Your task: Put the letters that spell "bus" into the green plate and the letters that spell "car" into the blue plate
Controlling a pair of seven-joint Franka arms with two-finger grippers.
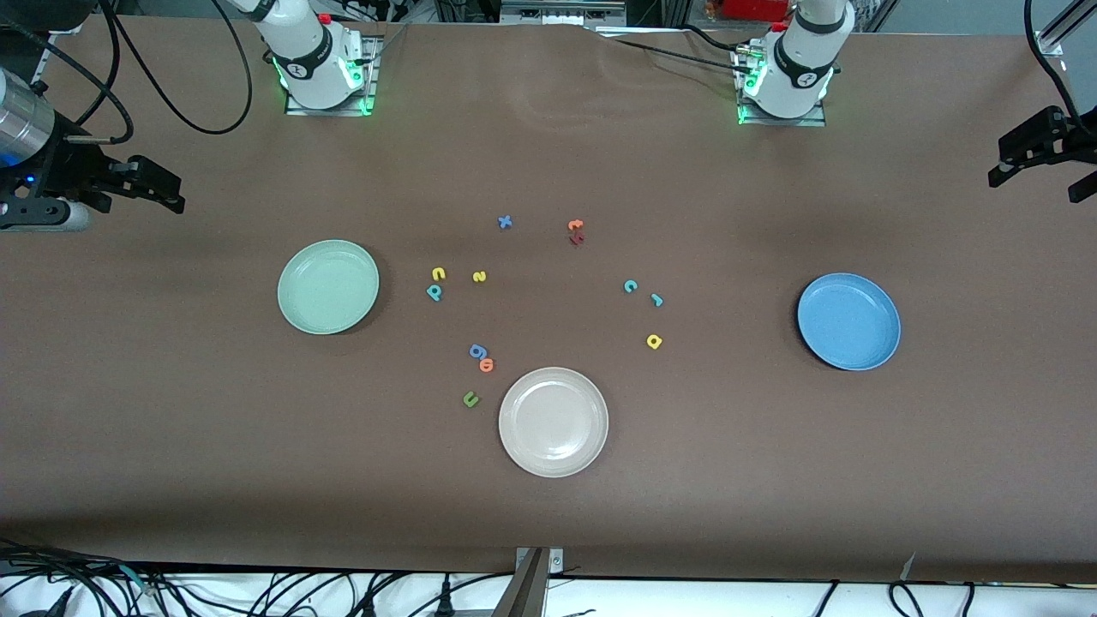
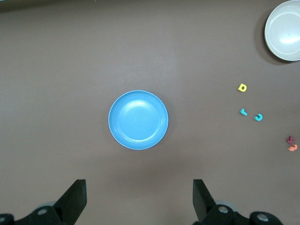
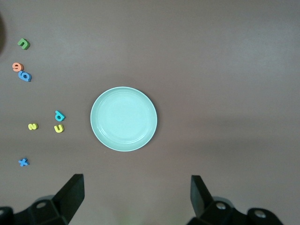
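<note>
Green plate [image 1: 328, 286]: toward the right arm's end, empty. Just beside it, teal "b" [image 1: 434, 292] close to yellow "u" [image 1: 439, 274]; yellow "s" [image 1: 480, 276] near.

Blue plate [image 1: 848, 321]: toward the left arm's end, empty. Teal "c" [image 1: 631, 286] and teal "r" [image 1: 656, 299] side by side; yellow "a" [image 1: 654, 342] nearer the camera.

Letters lie flat; headings unclear.

Others: beige plate [image 1: 554, 422], blue "g" [image 1: 477, 350], orange "e" [image 1: 487, 366], green "u" [image 1: 470, 398], blue "x" [image 1: 505, 222], orange "t" [image 1: 575, 225].

Left gripper [image 2: 139, 199] and right gripper [image 3: 136, 197]: raised at the table's ends, fingers apart, holding nothing.
</note>
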